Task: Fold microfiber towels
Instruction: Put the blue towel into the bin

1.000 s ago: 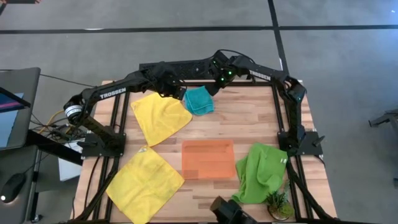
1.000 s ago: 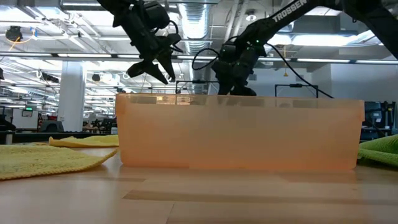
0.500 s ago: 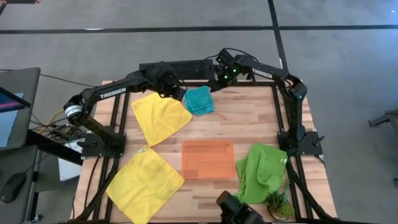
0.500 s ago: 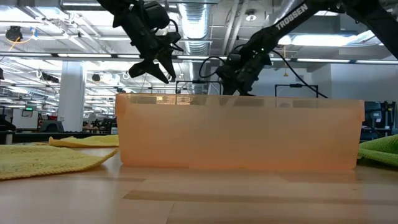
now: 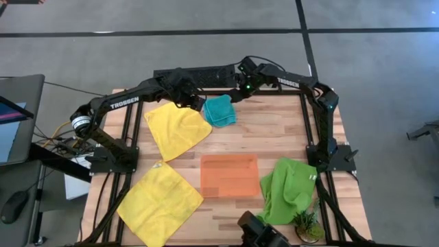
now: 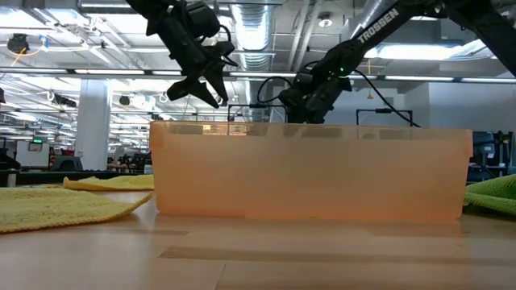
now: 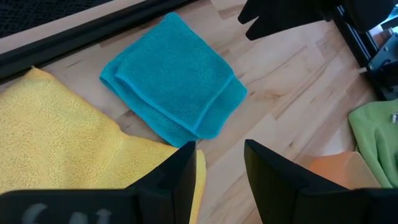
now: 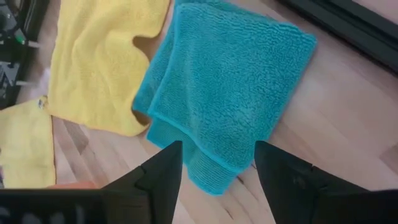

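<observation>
Teal towel (image 5: 219,110), folded, at table's (image 5: 274,134) far edge: soft, light, limp; pinch corners. Left gripper (image 7: 219,163) and right gripper (image 8: 214,163) above it, jaws released, empty.

Readable lettering: TROSSEN only
White "TROSSEN" is showing on the left arm (image 5: 124,103), and is appearing again on the right arm (image 6: 379,22) in the low view.

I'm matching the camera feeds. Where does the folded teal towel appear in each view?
High view: teal towel at the table's far edge, centre.
Low view: not visible; the orange tray blocks it.
Left wrist view: upper centre.
Right wrist view: centre.
Shared landmark: the yellow towel beside it.
</observation>
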You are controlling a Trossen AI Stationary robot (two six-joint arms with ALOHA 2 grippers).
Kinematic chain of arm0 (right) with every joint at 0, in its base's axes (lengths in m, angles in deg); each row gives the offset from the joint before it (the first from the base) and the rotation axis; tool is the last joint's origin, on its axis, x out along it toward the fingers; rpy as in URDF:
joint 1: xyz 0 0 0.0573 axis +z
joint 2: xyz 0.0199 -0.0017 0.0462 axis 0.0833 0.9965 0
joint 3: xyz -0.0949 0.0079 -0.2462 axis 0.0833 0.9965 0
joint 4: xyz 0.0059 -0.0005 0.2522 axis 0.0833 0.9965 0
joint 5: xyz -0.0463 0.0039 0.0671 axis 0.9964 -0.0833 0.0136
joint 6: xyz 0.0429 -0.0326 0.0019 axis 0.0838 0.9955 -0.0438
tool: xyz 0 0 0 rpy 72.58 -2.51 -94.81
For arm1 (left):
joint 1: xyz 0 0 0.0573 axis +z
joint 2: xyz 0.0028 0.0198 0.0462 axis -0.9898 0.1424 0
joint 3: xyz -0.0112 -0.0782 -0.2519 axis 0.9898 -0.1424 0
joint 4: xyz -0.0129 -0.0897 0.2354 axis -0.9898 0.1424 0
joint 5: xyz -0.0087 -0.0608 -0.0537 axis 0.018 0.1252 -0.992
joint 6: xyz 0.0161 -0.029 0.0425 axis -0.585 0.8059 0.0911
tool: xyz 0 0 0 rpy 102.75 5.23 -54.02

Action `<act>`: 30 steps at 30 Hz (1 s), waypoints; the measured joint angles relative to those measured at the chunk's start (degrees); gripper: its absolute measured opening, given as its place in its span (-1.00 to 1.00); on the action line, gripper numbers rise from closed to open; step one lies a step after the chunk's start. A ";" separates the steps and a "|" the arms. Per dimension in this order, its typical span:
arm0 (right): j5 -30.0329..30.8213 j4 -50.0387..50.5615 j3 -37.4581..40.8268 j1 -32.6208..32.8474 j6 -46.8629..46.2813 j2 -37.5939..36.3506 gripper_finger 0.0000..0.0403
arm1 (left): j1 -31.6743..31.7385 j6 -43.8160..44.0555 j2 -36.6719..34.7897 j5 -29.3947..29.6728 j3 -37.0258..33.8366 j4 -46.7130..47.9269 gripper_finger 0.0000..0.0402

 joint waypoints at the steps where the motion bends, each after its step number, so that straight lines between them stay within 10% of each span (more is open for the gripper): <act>1: 0.22 -0.79 -0.14 0.22 -0.15 0.81 0.11 | 0.00 0.00 0.00 0.00 0.00 -0.01 -0.37; 30: 3.17 -3.13 -2.48 3.23 -1.37 10.63 0.11 | 0.90 -0.55 -0.07 -0.37 0.00 0.17 -0.37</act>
